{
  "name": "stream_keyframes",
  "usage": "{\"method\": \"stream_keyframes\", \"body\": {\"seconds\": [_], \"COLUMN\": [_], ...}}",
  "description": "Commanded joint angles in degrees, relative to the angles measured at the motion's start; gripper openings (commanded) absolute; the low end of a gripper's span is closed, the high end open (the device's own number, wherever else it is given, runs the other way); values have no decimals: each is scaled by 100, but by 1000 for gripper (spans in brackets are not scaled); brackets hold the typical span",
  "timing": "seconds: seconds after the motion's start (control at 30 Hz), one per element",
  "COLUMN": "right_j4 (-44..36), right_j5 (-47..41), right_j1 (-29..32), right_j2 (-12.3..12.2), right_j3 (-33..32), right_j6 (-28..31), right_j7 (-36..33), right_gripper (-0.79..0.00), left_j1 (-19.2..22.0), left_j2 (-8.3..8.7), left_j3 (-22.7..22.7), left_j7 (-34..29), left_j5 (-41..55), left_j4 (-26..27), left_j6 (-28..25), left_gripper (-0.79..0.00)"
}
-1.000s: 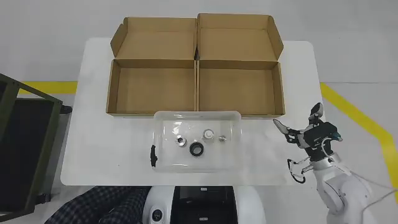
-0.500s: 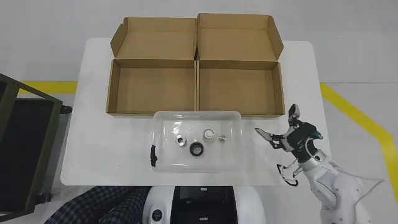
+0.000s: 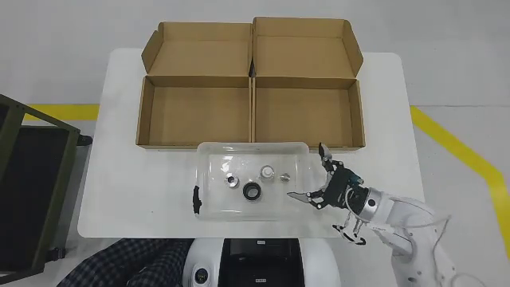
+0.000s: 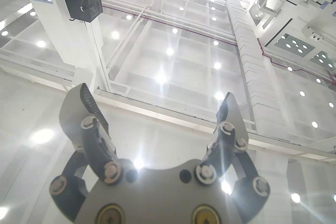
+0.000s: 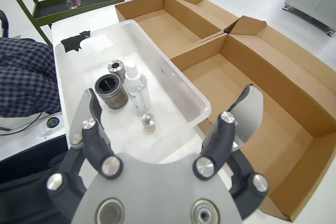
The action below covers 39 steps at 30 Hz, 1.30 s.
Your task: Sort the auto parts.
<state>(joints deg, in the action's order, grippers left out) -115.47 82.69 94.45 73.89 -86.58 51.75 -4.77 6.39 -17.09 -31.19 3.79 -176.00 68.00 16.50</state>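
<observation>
Behind the clear bin [image 3: 252, 145], two open cardboard boxes [image 3: 199, 115] sit side by side. Over the bin's right end hangs the right gripper [image 3: 306, 172], jaws spread wide. The left gripper [image 4: 155, 91] gapes wide too, facing the ceiling. Inside the bin (all upright): a dark bearing sleeve [image 3: 253, 192], a spray bottle [image 3: 268, 172], a steel cylinder [image 3: 231, 180] and a small knob [image 3: 284, 178].

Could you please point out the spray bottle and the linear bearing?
spray bottle [image 5: 139, 89]: right wrist view, on its clear body.
linear bearing [image 5: 113, 97]: right wrist view, on its metal side.
</observation>
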Motion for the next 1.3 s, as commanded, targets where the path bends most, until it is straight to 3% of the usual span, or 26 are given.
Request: {"method": "stream_keyframes", "body": {"seconds": [0.0, 0.3, 0.9, 0.93, 1.07, 1.27], "right_j4": [-25, 94, 651, 675, 764, 927], "right_j5": [-25, -115, -423, -428, -434, -452], "right_j1": [-55, -499, -1467, -1484, -1531, -1609], "right_j2": [-10, -58, -120, -127, -157, -200], "right_j3": [128, 783, 1511, 1524, 1554, 1597], "right_j6": [54, 344, 122, 114, 92, 28], "right_j7": [-113, -837, -1976, -2001, -2068, -2197], "right_gripper": [0, 0, 0, -55, -58, -163], "left_j1": [0, 0, 0, 0, 0, 0], "left_j2": [0, 0, 0, 0, 0, 0], "left_j3": [0, 0, 0, 0, 0, 0], "left_j7": [0, 0, 0, 0, 0, 0], "left_j5": [0, 0, 0, 0, 0, 0], "left_j4": [0, 0, 0, 0, 0, 0], "left_j6": [0, 0, 0, 0, 0, 0], "left_gripper": [0, 0, 0, 0, 0, 0]}}
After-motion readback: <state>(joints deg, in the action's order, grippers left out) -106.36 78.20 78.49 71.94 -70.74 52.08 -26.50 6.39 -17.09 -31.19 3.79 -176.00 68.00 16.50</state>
